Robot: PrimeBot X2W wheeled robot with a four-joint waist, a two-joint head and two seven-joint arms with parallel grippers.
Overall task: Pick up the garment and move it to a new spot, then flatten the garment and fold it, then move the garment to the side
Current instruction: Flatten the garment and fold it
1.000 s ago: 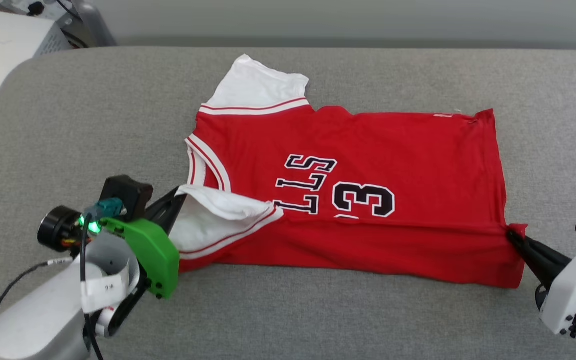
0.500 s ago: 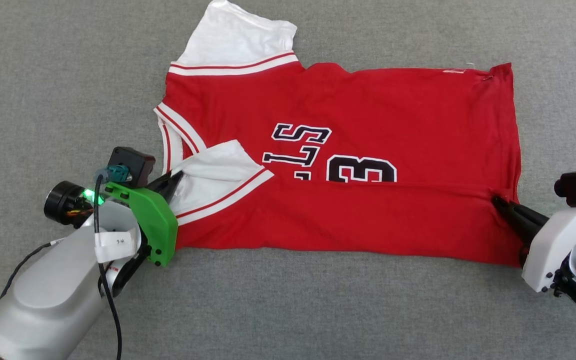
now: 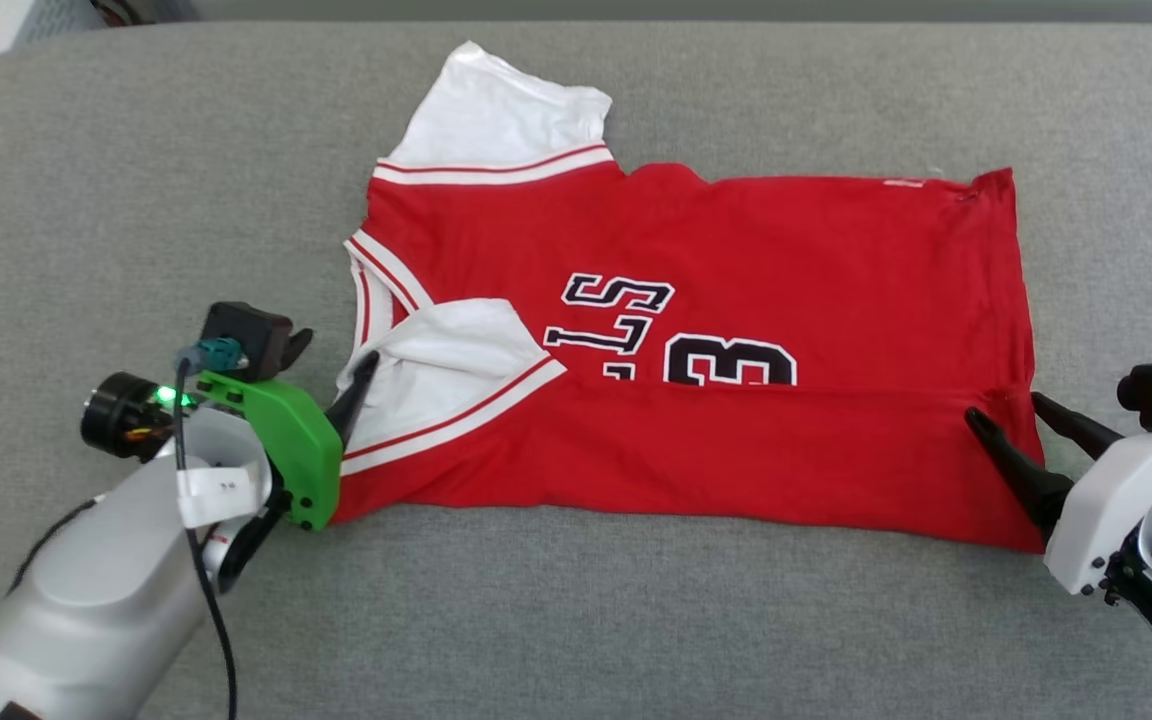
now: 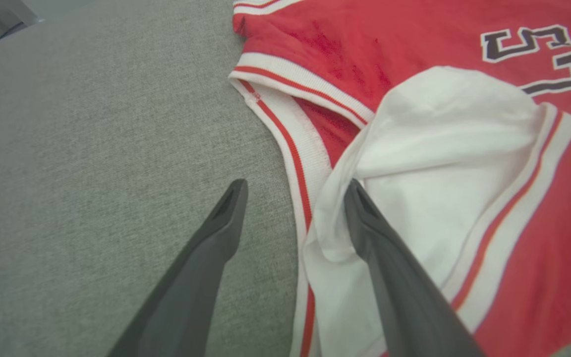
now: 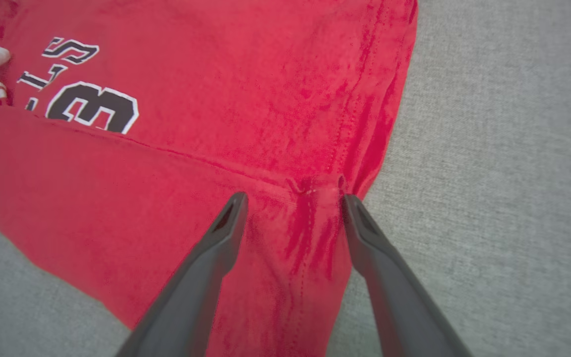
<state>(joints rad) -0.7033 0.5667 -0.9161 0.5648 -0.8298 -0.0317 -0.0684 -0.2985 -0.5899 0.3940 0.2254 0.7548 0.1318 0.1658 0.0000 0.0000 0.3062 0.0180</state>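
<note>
The garment (image 3: 696,330) lies spread on the grey padded surface (image 3: 136,180). Its near long edge is folded up, covering the lower part of the "3" and the letters.

The collar and a folded-in white sleeve (image 3: 446,370) are at the end by the left fingers (image 3: 356,395). The hem is at the end by the right fingers (image 3: 1006,460). The other white sleeve (image 3: 506,110) lies flat, well beyond the left fingers.

- **Left fingers:** spread, gripping nothing. One tip is over the edge of the folded-in sleeve. The other is over bare surface just beside the striped collar trim (image 4: 285,134).
- **Right fingers:** spread, gripping nothing. They straddle the hem where the fold line ends. One tip is over red cloth, the other at the garment's edge next to bare surface.
</note>
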